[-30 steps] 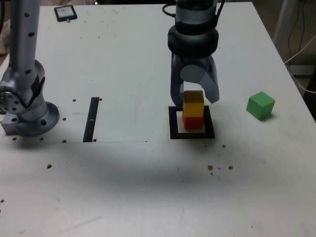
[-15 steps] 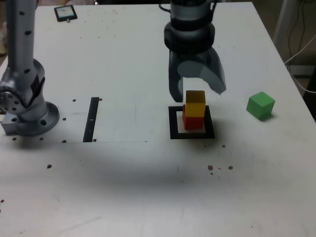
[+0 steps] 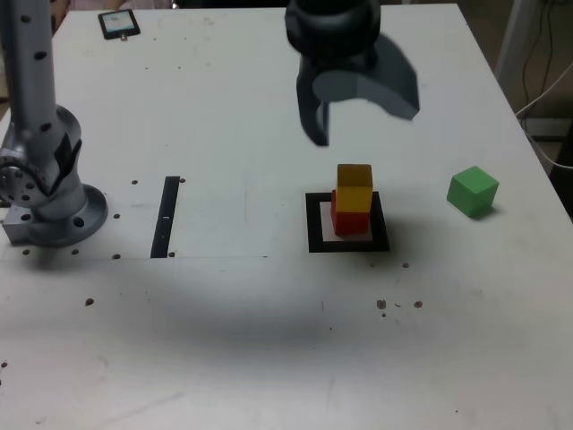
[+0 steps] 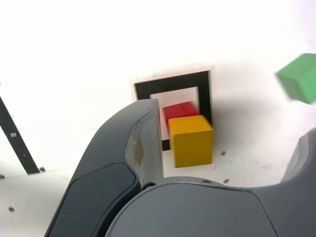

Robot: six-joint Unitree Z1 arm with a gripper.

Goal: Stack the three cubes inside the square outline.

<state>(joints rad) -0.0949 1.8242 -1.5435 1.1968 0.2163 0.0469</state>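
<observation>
The yellow cube [image 3: 354, 187] rests on the red cube [image 3: 350, 220], both inside the black square outline [image 3: 314, 224]. The green cube [image 3: 472, 191] lies alone on the table toward the exterior view's right. My gripper [image 3: 363, 116] hangs open above and behind the stack, holding nothing. In the wrist view the yellow cube [image 4: 191, 139] covers most of the red cube [image 4: 178, 110] within the square outline [image 4: 143, 90], and the green cube [image 4: 299, 78] shows at the frame's edge. One dark finger [image 4: 126, 148] fills much of that view.
A thin black strip [image 3: 166, 215] lies on the table toward the exterior view's left, near the arm's grey base [image 3: 45, 193]. A small dark device [image 3: 118, 23] sits at the far back left. Small dark specks dot the white table [image 3: 269, 340].
My gripper has let go of the yellow cube, spread its jaws wide and risen up and back from the stack. The yellow cube stays on the red one.
</observation>
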